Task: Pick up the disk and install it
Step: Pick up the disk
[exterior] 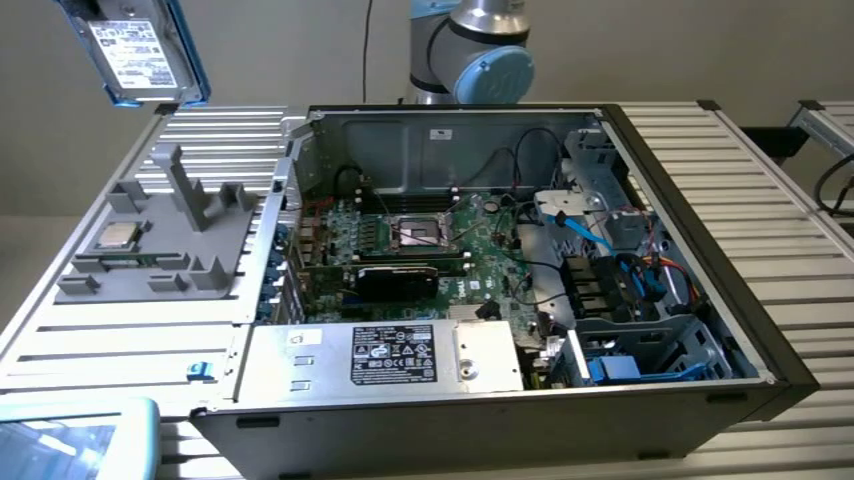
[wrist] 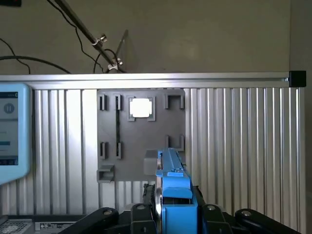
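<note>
Disk (exterior: 134, 45) hanging high over ribbed table (exterior: 747, 180) at exterior view's left, gripper (wrist: 173, 209) clamping its blue carrier edge-on between closed-in fingers. Grey fixture (exterior: 160, 240) carrying CPU chip (exterior: 118, 237) below; open computer case (exterior: 534, 250) sitting rightward.

The arm (exterior: 470, 55) rises from its blue-capped joints. The gripper (wrist: 173, 215) hangs high, pointing down, jaws clamped either side of the disk (wrist: 171, 187).
</note>
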### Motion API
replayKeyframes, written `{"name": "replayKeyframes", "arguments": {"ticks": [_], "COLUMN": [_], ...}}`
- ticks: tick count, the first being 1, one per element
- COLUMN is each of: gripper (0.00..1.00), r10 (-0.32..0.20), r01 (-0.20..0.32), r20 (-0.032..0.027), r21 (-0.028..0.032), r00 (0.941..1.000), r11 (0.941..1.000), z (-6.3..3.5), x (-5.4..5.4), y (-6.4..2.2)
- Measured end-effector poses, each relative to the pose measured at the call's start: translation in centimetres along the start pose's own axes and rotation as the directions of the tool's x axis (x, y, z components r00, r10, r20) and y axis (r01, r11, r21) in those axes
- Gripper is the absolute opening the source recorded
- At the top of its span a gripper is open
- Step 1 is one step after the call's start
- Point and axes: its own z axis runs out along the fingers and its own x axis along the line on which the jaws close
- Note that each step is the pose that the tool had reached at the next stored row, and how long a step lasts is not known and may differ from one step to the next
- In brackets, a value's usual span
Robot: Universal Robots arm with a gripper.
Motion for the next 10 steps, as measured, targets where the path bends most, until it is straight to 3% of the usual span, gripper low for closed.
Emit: {"name": "replayKeyframes", "arguments": {"ticks": [10], "gripper": [0.37], "r10": [0.000], "r01": [0.000], "r20": [0.0000], "r21": [-0.0027], "r00": [1.0000], "r11": [1.0000], "z": [-0.19], "x": [2.9], "y": [-2.54]}}
